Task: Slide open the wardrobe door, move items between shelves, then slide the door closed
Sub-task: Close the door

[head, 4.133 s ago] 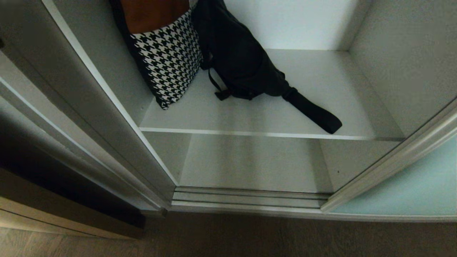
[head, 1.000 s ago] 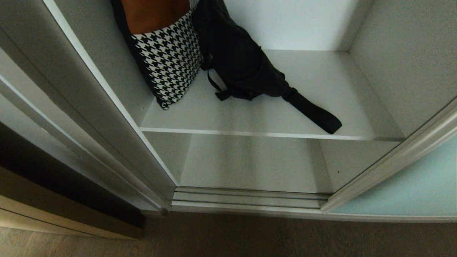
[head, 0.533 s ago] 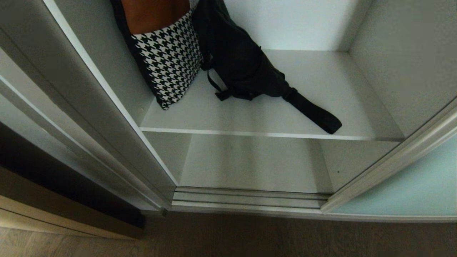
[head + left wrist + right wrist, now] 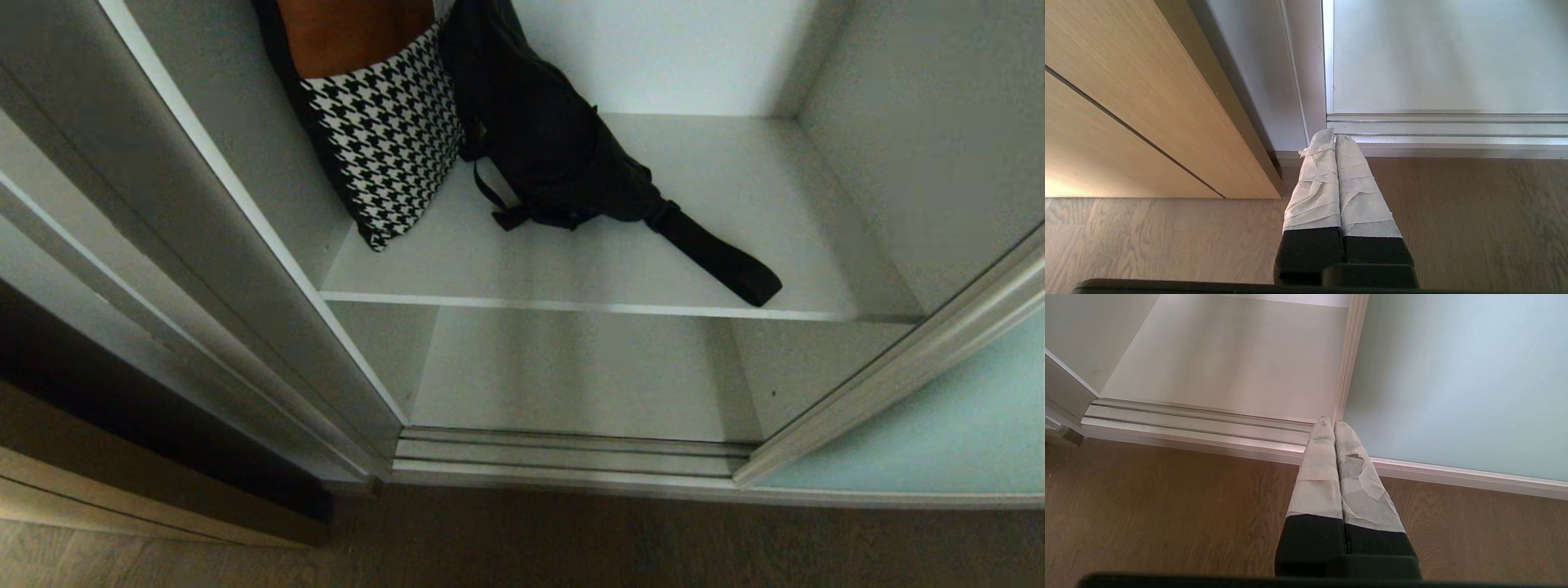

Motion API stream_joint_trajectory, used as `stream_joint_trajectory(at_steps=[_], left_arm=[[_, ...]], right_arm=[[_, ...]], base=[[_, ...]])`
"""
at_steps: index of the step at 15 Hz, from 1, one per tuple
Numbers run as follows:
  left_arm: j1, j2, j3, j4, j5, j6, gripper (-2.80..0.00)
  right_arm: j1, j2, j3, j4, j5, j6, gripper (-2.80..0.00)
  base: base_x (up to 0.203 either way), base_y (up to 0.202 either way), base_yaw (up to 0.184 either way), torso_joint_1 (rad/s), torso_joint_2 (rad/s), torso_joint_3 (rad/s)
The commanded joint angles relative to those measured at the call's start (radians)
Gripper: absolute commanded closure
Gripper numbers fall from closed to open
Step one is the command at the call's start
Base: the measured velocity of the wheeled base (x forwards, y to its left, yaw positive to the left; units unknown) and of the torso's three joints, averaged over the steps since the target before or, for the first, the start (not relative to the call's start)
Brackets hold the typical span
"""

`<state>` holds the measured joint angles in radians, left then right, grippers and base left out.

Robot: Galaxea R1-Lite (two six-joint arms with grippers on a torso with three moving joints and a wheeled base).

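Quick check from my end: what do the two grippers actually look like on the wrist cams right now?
Both match. The left gripper has two long, tapering fingers wrapped in wrinkled whitish tape over their outer length, on black, blocky bases. The right gripper is built the same, but its tape is greyer and torn, with a flap lifting on one finger. No cables or markings show.

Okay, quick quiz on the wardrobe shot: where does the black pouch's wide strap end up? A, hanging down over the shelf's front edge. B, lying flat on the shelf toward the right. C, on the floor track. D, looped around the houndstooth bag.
B: the black pouch leans beside the houndstooth bag, and its strap lies flat on the shelf, stopping short of the front edge.
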<state>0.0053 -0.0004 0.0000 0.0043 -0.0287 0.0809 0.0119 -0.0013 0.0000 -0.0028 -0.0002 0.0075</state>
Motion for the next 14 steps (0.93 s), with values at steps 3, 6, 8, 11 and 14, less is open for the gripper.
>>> stream_joint_trajectory(at_steps=[3,6,8,11,14], left_arm=[[0.001,0.002,0.0,0.0,0.0,0.0,0.0],[-0.001,0.003,0.0,0.0,0.0,0.0,0.0],[0.001,0.003,0.0,0.0,0.0,0.0,0.0],[0.0,0.003,0.0,0.0,0.0,0.0,0.0],[0.001,0.003,0.0,0.0,0.0,0.0,0.0]], right_arm=[[0.0,-0.002,0.0,0.004,-0.001,-0.001,0.0],[0.0,-0.002,0.0,-0.001,0.0,-0.01,0.0],[0.0,-0.001,-0.068,0.0,0.002,-0.001,0.0],[0.0,-0.002,-0.268,0.127,-0.003,0.016,0.0],[0.0,0.001,-0.538,0.36,0.017,0.016,0.0]], base=[[0.0,0.0,0.0,0.0,0.0,0.0],[0.0,0.0,0.0,0.0,0.0,0.0],[0.0,0.0,0.0,0.0,0.0,0.0],[0.0,0.0,0.0,0.0,0.0,0.0],[0.0,0.0,0.0,0.0,0.0,0.0]])
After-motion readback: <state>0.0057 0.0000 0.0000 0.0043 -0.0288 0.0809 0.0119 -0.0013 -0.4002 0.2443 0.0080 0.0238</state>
